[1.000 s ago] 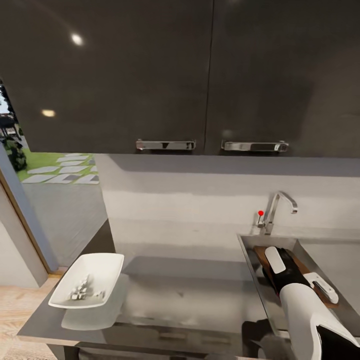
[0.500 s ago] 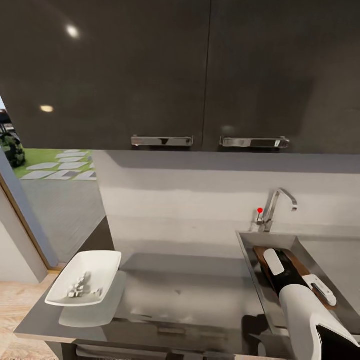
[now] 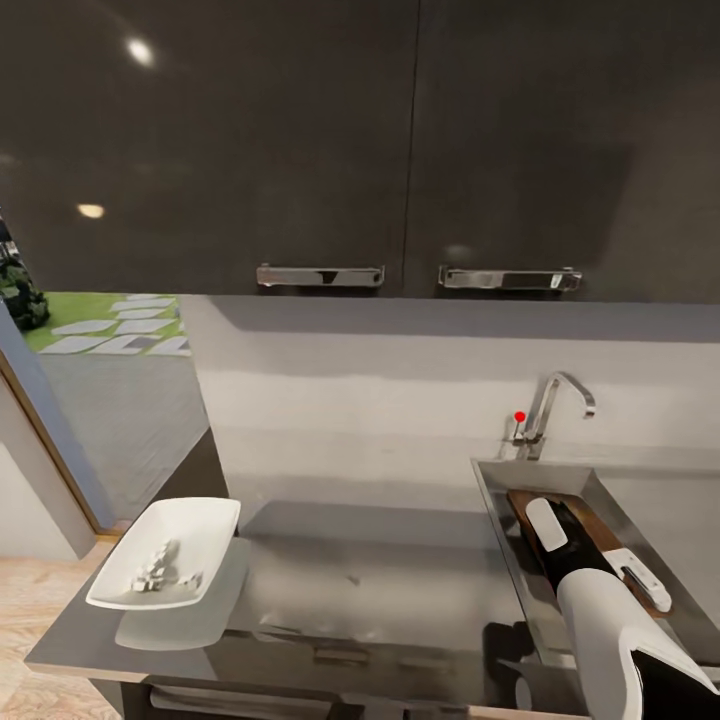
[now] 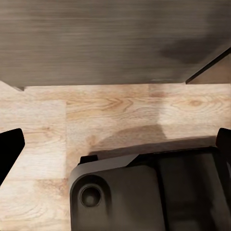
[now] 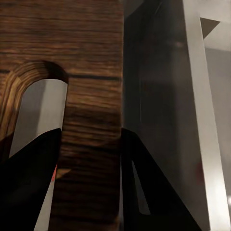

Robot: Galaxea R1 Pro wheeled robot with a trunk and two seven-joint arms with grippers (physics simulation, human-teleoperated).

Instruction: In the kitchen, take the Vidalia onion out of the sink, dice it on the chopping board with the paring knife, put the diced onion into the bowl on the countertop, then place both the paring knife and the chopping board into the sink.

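Dark brown wood runs between the right gripper's [image 5: 89, 168] two black fingers [image 5: 29, 183] in the right wrist view: they are clamped on the chopping board [image 5: 82, 72] at the strip of wood beside its slot-shaped handle hole, one finger reaching through the slot, the other against the board's outer edge. In the head view the board [image 3: 600, 530] lies inside the grey steel sink [image 3: 500, 500] at the right end of the countertop [image 3: 380, 570], with the right arm [image 3: 610, 620] reaching down into the basin over it. A chrome tap [image 3: 555, 400] with a red knob [image 3: 520, 416] stands at the back rim of the sink. Whether the paring knife is in the basin cannot be told; only a small red patch shows near one finger in the right wrist view. At the counter's left end, well apart from the sink, sits the white bowl [image 3: 170, 560] with the diced onion [image 3: 155, 575] heaped inside as small pale cubes. In the left wrist view the left gripper's [image 4: 115, 149] dark fingertips [image 4: 8, 149] sit wide apart with nothing between them, over light wooden floor [image 4: 115, 110] and part of the robot's dark base [image 4: 144, 192].
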